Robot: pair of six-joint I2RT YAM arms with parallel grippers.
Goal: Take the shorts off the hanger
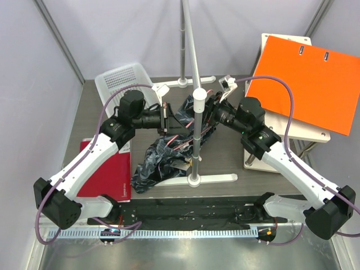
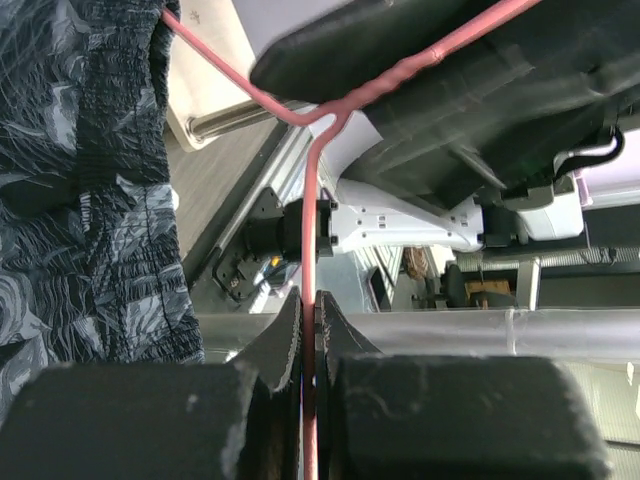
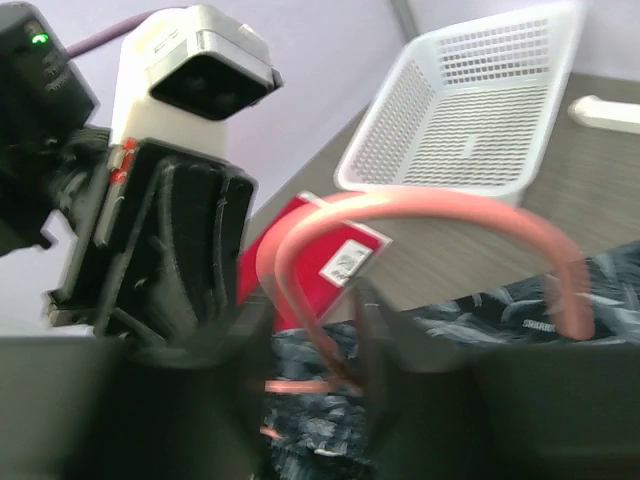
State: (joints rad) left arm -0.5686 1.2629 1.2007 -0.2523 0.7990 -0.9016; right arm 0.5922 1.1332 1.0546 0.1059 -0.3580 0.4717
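Note:
The dark leaf-print shorts (image 1: 160,157) hang off the pink-red wire hanger (image 1: 185,139) by the rail and sag down to the table. My left gripper (image 1: 165,120) is shut on the hanger. In the left wrist view its jaws (image 2: 309,335) pinch the wire (image 2: 311,200), with the shorts (image 2: 80,200) to the left. My right gripper (image 1: 211,112) is at the hanger's other side. In the blurred right wrist view its fingers (image 3: 315,335) stand apart around the curved hook (image 3: 420,205), above the shorts (image 3: 500,310).
The grey rail pole and its stand (image 1: 197,135) rise between the arms. A white basket (image 1: 121,81) is at the back left, also in the right wrist view (image 3: 470,110). A red folder (image 1: 107,169) lies at the left. An orange board (image 1: 304,81) is at the right.

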